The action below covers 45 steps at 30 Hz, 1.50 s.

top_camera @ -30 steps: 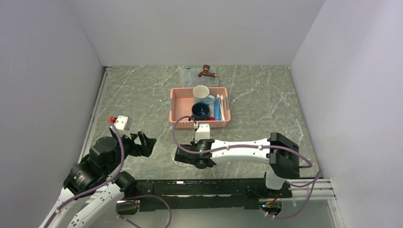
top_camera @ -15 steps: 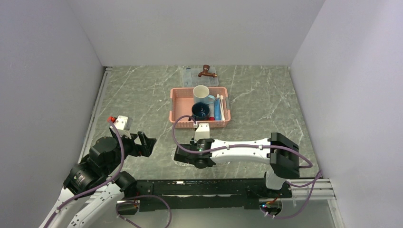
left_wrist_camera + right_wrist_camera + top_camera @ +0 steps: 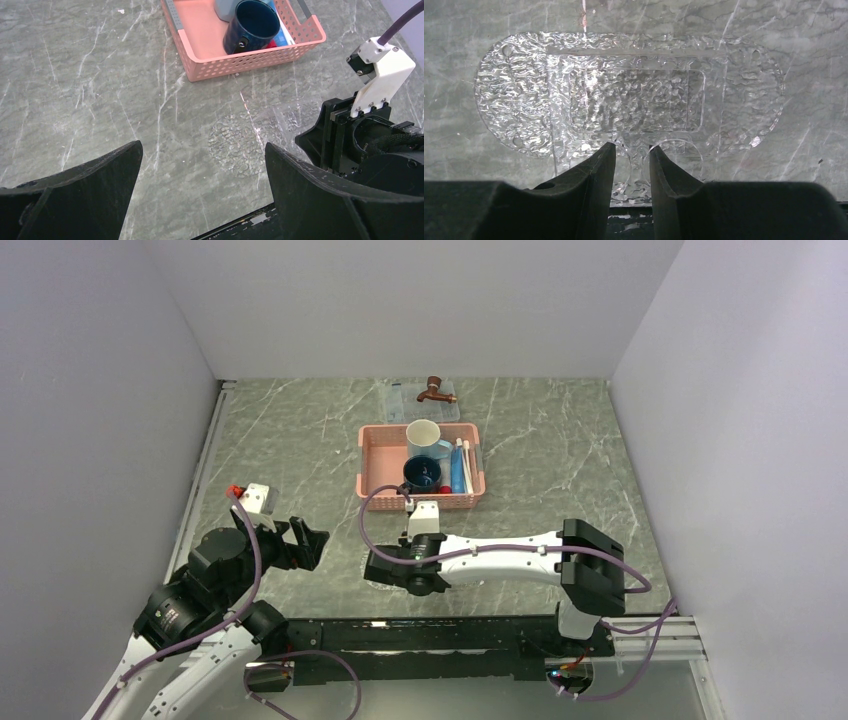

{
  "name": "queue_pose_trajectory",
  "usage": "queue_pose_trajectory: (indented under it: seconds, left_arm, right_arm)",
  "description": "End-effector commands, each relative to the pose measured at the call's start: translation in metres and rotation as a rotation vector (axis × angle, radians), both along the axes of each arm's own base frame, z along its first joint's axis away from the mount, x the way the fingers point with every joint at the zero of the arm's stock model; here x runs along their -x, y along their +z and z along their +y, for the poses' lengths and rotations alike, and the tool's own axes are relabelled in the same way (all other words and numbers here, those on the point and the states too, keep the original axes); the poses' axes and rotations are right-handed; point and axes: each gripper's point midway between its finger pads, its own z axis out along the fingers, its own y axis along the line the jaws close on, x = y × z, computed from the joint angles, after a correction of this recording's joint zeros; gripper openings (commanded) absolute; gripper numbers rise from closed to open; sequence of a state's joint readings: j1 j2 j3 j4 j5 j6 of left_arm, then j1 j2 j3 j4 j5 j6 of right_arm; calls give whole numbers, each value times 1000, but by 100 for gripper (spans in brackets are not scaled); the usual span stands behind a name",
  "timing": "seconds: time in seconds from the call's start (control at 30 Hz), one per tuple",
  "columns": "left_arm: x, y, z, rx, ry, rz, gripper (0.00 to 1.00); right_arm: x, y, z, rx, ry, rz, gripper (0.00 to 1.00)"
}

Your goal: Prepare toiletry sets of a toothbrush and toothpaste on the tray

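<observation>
Tray [image 3: 634, 95] lies flat, pink basket [image 3: 200, 45] just behind it. Right gripper [image 3: 631, 147] at tray's near rim, fingers narrowly parted. Left gripper [image 3: 201, 150] left of tray, fingers wide.

Clear tray [image 3: 629, 100] lies flat; blue toothpaste [image 3: 457, 472] and pale toothbrush [image 3: 466, 462] lie together.

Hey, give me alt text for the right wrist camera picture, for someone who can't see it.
A clear, dimpled plastic tray with rounded ends lies flat on a grey marbled table. At the bottom, the right gripper's black jaws stand a narrow gap apart at the tray's near edge.
</observation>
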State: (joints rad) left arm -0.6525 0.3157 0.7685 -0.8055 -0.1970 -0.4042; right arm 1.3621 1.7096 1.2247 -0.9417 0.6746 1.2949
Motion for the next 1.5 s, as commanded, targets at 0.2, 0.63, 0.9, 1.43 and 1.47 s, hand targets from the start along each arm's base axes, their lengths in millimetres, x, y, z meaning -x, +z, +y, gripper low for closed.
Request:
queue_pose_trajectory:
  seconds: [0.2, 0.63, 0.9, 1.43, 1.47]
  left_arm:
    - [-1, 9, -1, 19, -5, -33, 99]
    - [-1, 9, -1, 20, -5, -34, 99]
    - [-1, 8, -1, 21, -5, -31, 99]
    - [-1, 8, -1, 20, -3, -31, 99]
    - [-1, 8, -1, 21, -3, -30, 99]
  right_arm:
    - [-6, 18, 8, -49, -27, -42, 37]
    - [-6, 34, 4, -57, -30, -61, 40]
    - [-7, 57, 9, -96, -8, -78, 42]
    - [-36, 123, 25, -146, 165, -155, 44]
    - [-41, 128, 23, -149, 169, -161, 44]
